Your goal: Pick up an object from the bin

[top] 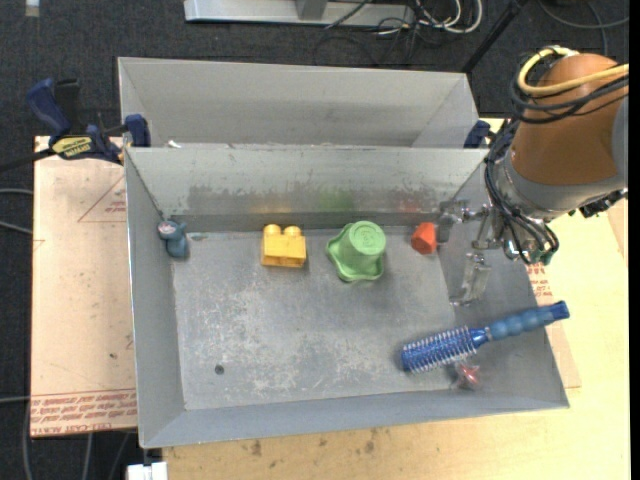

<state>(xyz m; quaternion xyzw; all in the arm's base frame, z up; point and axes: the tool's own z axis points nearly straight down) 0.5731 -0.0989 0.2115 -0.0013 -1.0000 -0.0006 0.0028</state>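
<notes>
Probably a robotics lab here: robot arm (560,118) at a grey metal bin (300,178), cables (440,3) trailing across dark carpet (80,28).

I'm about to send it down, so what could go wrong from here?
The gripper hangs over bare floor between the orange piece and the blue brush; straight down it likely grabs nothing. It is also close to the bin's right wall, so a sideways move could scrape it.
</notes>
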